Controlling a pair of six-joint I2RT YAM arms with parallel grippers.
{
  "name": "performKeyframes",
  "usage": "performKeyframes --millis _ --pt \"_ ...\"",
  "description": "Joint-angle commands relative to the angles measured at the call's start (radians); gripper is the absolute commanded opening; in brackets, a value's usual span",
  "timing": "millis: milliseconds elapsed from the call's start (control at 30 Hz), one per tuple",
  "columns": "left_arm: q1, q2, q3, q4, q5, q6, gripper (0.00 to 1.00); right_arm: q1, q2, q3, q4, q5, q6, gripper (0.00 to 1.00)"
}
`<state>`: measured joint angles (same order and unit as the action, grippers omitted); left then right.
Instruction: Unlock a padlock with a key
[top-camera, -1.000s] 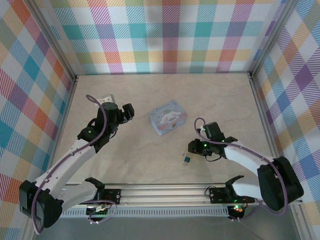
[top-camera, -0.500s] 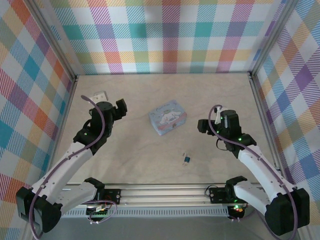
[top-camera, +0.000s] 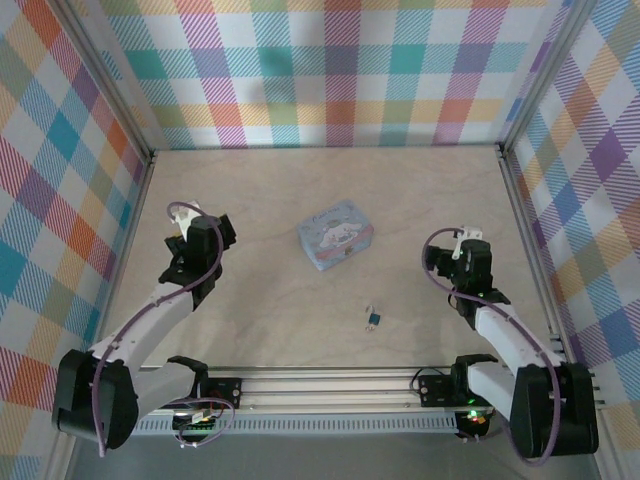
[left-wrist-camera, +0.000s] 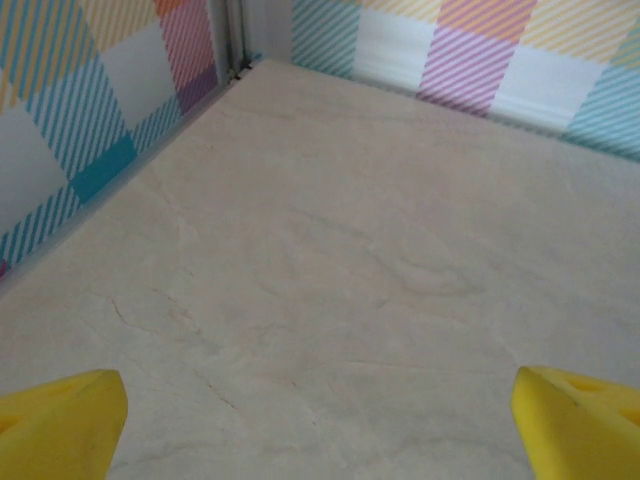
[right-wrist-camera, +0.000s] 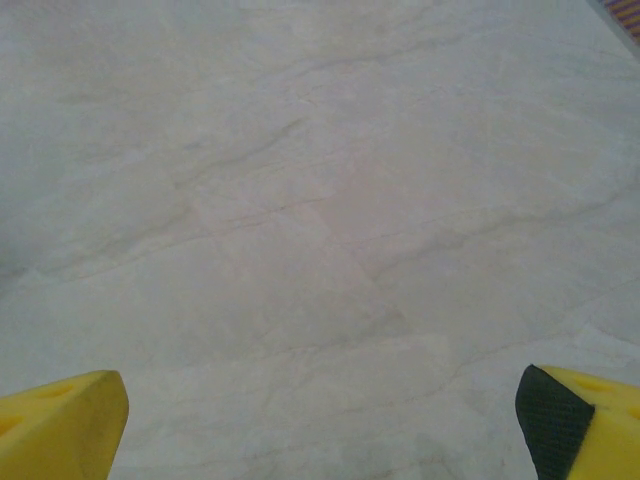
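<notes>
Looking down on a pale marbled tabletop (top-camera: 300, 180) boxed in by plaid walls (top-camera: 340, 70). Showing the padlock (top-camera: 374, 318), tiny and dark blue, lying on the bare surface in front of the pale blue tin (top-camera: 337, 234), apart from it and nearer the rail (top-camera: 330, 385) at the front edge, resting just where it was 1 second ago. Too small for telling whether a key is sitting in it.

Showing the left arm (top-camera: 160, 300) folding back toward the left wall, carrying the left jaws farther from the tin than 0.5 seconds ago. Showing the right arm (top-camera: 500, 330) drawing off to the right: reaching down beside the padlock 1 second ago, now standing well apart from it.

Showing, from the left wrist, 2 yellow fingertips (left-wrist-camera: 60, 420) sitting at opposite bottom corners with bare tabletop between: left jaws gaping wide, gripping nothing. Showing the same from the right wrist, yellow fingertips (right-wrist-camera: 55, 425) spread to the corners, 1 bearing a dark pad: right jaws wide apart, holding nothing.
</notes>
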<state>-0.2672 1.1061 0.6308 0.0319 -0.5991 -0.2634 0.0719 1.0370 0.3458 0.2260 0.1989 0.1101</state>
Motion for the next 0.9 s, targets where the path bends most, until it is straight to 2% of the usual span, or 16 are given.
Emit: performKeyframes --millis 0,300,533,700,867 --pt "0.01 0.029 -0.049 0.121 0.067 0.058 0.98 -0.006 0.081 -0.047 0.309 -0.042 -0.054 1.0" --pt "0.013 0.113 -0.116 0.321 0.073 0.166 0.99 -0.016 0.302 -0.004 0.551 -0.082 -0.094 1.0" --pt "0.019 0.161 -0.138 0.444 0.098 0.278 0.99 -0.063 0.495 -0.035 0.8 -0.152 -0.077 1.0" --pt "0.026 0.216 -0.154 0.559 0.157 0.335 0.99 -0.083 0.493 0.044 0.635 -0.179 -0.057 1.0" --pt "0.041 0.272 -0.141 0.637 0.23 0.414 1.0 -0.083 0.495 0.044 0.638 -0.179 -0.057 1.0"
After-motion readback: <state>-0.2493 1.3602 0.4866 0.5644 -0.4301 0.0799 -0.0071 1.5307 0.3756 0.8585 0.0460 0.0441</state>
